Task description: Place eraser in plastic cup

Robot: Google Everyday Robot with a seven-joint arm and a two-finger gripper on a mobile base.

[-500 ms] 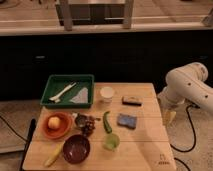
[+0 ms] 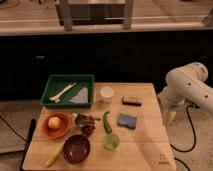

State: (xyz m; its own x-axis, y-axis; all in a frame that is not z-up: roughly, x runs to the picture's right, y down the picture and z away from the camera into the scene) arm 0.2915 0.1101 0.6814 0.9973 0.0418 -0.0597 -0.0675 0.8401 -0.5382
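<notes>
The eraser [image 2: 132, 100], a small dark flat block with a lighter face, lies on the wooden table [image 2: 145, 145] at the back right. The plastic cup [image 2: 111, 142], translucent light green, stands upright near the table's front middle. My gripper [image 2: 169, 117] hangs down from the white arm [image 2: 187, 87] just off the table's right edge, to the right of the eraser and apart from it. It holds nothing that I can see.
A green tray [image 2: 51, 85] with utensils sits at the back left. A white cup [image 2: 106, 93], a blue pad [image 2: 127, 120], a green pepper [image 2: 107, 122], grapes [image 2: 88, 127], an orange bowl [image 2: 58, 125] with fruit, a maroon bowl [image 2: 76, 148] and a banana [image 2: 54, 156] stand around.
</notes>
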